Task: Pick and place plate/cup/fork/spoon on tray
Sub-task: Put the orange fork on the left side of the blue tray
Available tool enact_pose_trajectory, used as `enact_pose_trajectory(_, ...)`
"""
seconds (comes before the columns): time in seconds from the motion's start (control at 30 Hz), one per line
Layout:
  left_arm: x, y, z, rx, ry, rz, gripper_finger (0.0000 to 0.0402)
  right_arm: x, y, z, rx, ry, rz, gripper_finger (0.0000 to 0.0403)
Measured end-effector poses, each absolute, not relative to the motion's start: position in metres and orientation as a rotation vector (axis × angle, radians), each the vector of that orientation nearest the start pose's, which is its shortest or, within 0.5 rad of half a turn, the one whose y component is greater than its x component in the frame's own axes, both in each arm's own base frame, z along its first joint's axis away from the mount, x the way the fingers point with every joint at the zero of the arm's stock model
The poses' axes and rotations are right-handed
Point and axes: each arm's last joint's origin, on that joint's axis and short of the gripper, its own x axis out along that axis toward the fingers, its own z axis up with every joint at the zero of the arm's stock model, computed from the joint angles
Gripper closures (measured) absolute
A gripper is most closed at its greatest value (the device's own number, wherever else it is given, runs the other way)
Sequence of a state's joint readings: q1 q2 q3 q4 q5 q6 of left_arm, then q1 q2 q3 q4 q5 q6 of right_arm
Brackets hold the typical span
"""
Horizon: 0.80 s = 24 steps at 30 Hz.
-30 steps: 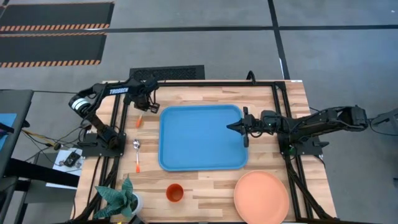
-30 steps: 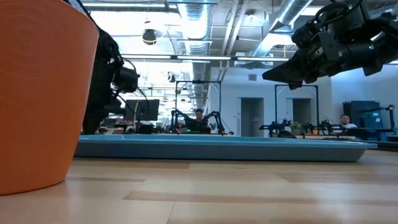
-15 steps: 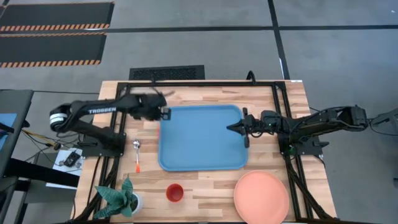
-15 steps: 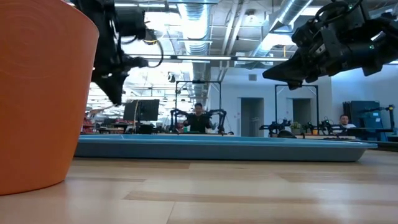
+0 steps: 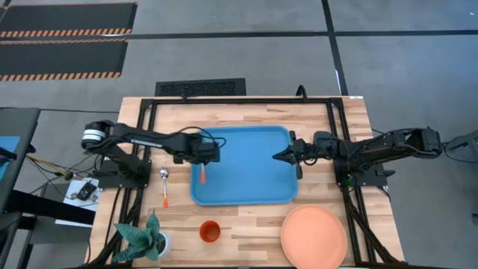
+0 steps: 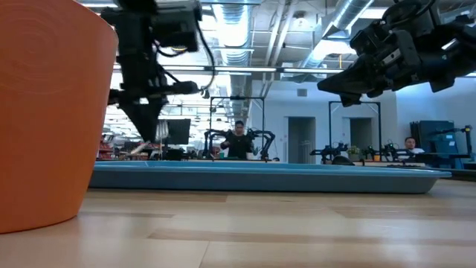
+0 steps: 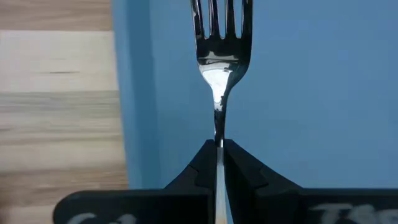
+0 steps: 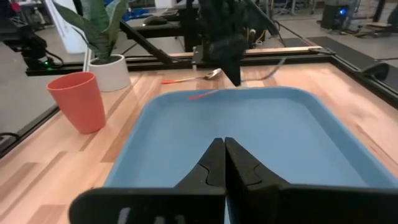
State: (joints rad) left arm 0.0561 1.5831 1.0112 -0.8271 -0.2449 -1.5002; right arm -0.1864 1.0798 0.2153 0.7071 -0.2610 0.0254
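left gripper [image 7: 219, 144] | our jaws are pinching the fork [image 7: 221, 56] by its neck, hanging over the tray [image 5: 246, 168] near its left rim | risk: we are releasing too close to the rim, fork tipping onto the surface [image 5: 246, 224] | right gripper [image 5: 278, 155] waiting at the tray's right edge, jaws closed, empty

Pale wooden plank surface [image 5: 246, 224], edged by a black frame [image 5: 246, 100]. At one near corner, a white pot [image 5: 163, 243] with a green plant [image 5: 142, 237], standing upright; also visible in the right wrist view [image 8: 112, 70]. Beyond the surface, grey floor [image 5: 246, 52], a dark vent grille [image 5: 200, 87], and black mats with orange-striped edges [image 5: 63, 33]. In the low view, an open room with ceiling ducts [image 6: 230, 30]; a seated person [image 6: 239, 141] far off, another [image 6: 410, 145] at the right.
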Motion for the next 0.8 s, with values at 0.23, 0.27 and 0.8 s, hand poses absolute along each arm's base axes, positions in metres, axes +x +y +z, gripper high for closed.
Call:
enact_pose_trajectory(0.23,0.295,0.031,0.182,-1.049,1.047,1.257,0.0401,0.192,-0.03,0.174,0.05,0.148,0.092,0.0395)
enact_pose_trajectory(0.27,0.296,0.033,0.18,-1.048,1.063,1.272,0.0401,0.192,-0.03,0.174,0.042,0.148,0.093,0.0395)
enact_pose_trajectory(0.8,0.293,0.053,0.168,-1.037,1.164,1.278,0.0401,0.193,-0.03,0.177,0.019,0.117,0.118,0.0395)
